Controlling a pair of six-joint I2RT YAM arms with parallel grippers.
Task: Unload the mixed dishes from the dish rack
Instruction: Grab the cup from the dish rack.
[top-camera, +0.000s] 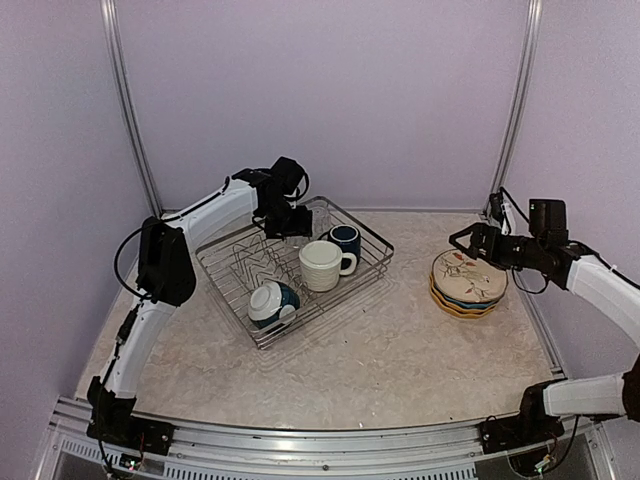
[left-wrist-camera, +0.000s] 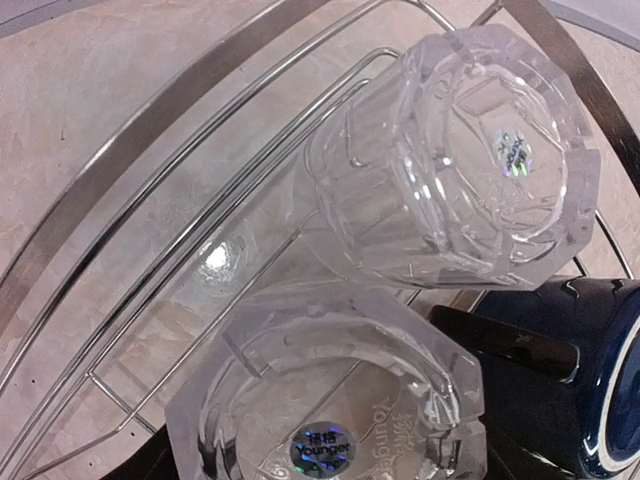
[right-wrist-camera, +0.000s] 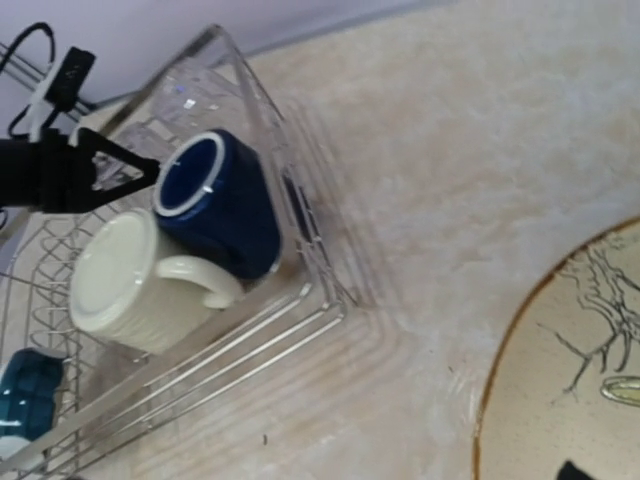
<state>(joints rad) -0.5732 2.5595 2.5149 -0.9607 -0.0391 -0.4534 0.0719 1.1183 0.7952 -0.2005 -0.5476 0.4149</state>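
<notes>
Only plates (top-camera: 468, 283) out, right of dish rack (top-camera: 232, 285); mugs (top-camera: 322, 265), bowl (top-camera: 272, 302), glasses (left-wrist-camera: 460, 160) inside; right gripper (top-camera: 462, 240) spread empty, left gripper (top-camera: 290, 225) unreadable.

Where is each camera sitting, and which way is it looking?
Top external: above and behind the robot, looking down at the table; it shows the left gripper over the dish rack and the right gripper near the plate stack.
Left wrist: by the left gripper, looking down at clear glasses in the rack; its own gripper barely shows.
Right wrist: by the right gripper, looking across at the rack; its own gripper barely shows.
Shared: all three show the navy mug.
</notes>
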